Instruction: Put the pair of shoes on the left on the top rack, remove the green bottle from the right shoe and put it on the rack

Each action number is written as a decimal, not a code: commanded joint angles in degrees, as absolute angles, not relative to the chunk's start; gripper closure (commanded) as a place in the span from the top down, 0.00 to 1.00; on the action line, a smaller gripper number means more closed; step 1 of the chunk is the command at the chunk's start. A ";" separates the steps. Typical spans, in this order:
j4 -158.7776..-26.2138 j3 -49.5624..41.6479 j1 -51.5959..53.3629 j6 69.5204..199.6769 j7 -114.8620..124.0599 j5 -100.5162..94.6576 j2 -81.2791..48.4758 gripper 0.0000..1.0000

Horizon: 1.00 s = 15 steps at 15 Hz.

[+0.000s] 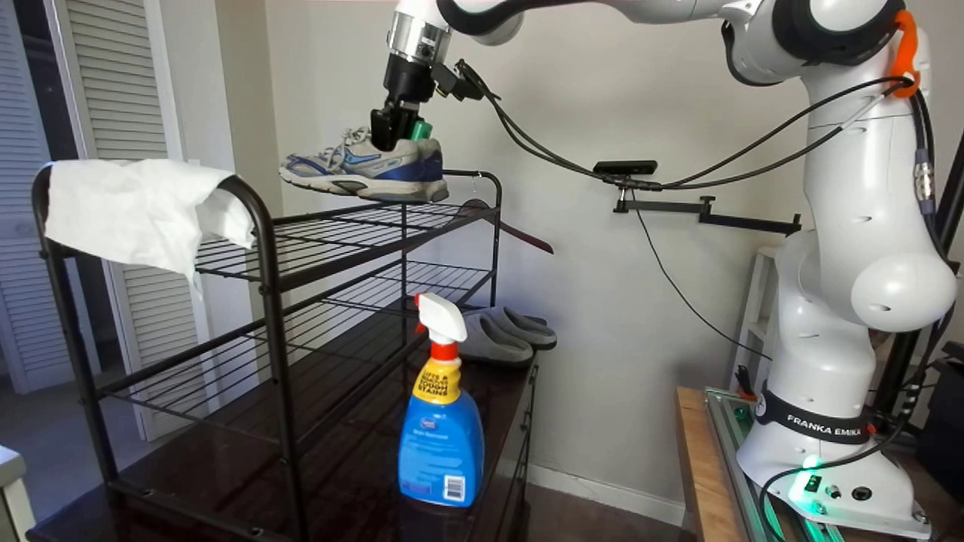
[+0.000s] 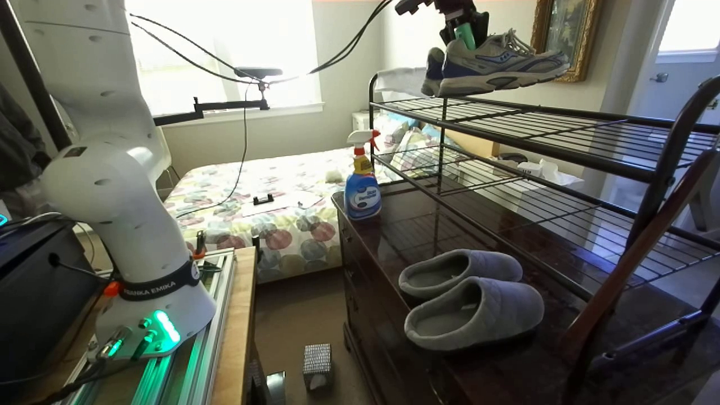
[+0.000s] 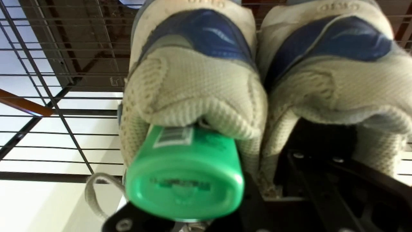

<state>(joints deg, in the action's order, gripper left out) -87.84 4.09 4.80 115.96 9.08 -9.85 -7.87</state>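
Pinching the pair of shoes [image 1: 376, 169] above the thin-barred top rack [image 1: 339, 262], the tool [image 1: 390, 137] stands nearly closed; pale ribbed mesh, glossy blue heels, a smooth green bottle [image 3: 185, 167] base-up in the right-foot shoe [image 2: 495, 66].

In an exterior view we find the window [image 2: 225, 56] blown out to flat white, its daylight brightening the patterned bedspread [image 2: 304, 185]. The dresser top [image 2: 388, 247] stays dark, with a dull sheen toward the corner where the stain-remover spray bottle [image 1: 440, 455] stands; we read its large lettering in an exterior view, though the small print smears. In both exterior views the lamps [image 2: 167, 326] on the robot base [image 1: 877, 482] flare green and tint the metal rails [image 2: 219, 323] beneath.

In the wrist view we see the green bottle [image 3: 183, 183] close and soft, its base lettering illegible. The sneakers [image 3: 199, 77] catch glossy highlights on their blue heels, and past the edge of the top rack [image 3: 48, 177] the wall [image 3: 25, 206] bleaches to white.
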 commanded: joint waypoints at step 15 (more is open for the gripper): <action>-76.70 2.59 7.82 115.02 13.49 -14.99 -17.80 0.06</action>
<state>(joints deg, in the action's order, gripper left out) -81.61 3.65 6.49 116.00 11.58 -13.12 -15.56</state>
